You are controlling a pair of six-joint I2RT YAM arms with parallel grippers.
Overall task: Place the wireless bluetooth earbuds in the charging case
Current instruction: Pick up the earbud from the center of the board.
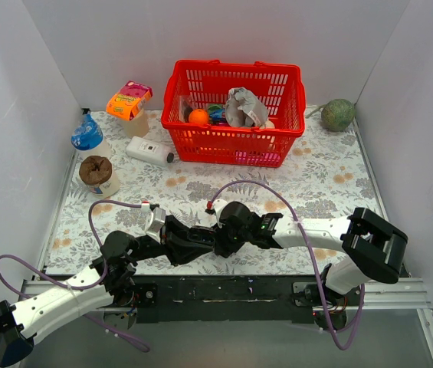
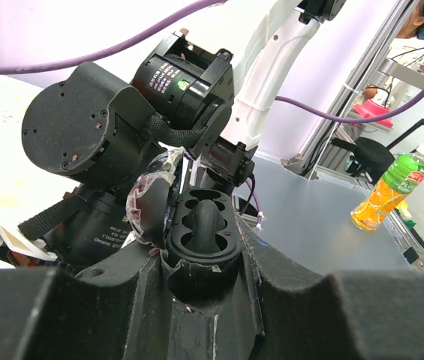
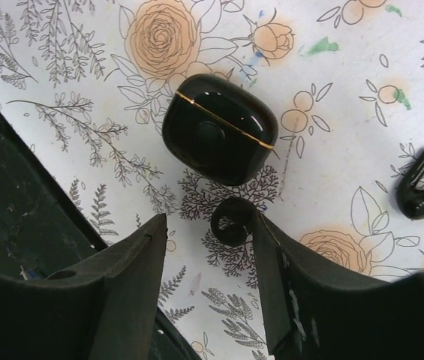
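My left gripper (image 2: 204, 279) is shut on the charging case (image 2: 200, 247), a black oval tray whose lid (image 2: 151, 206) stands open at the left. A black stem-like shape (image 2: 204, 217) lies in its middle; I cannot tell if it is an earbud. My right gripper (image 3: 208, 225) is open above the floral cloth. Just past its tips lies a glossy black rounded shell with a gold seam (image 3: 219, 139). A small curled black bit (image 3: 234, 220) touches its right finger. One earbud (image 3: 420, 196) lies on the cloth to the right. In the top view both grippers meet (image 1: 214, 239).
A red basket (image 1: 235, 142) with several items stands at the back. A white box with a black cap (image 1: 149, 151), a blue-capped bottle (image 1: 87, 136), a cup (image 1: 97, 172) and an orange packet (image 1: 128, 100) stand back left. A green ball (image 1: 338, 115) lies back right. A black rail (image 1: 224, 291) runs along the front.
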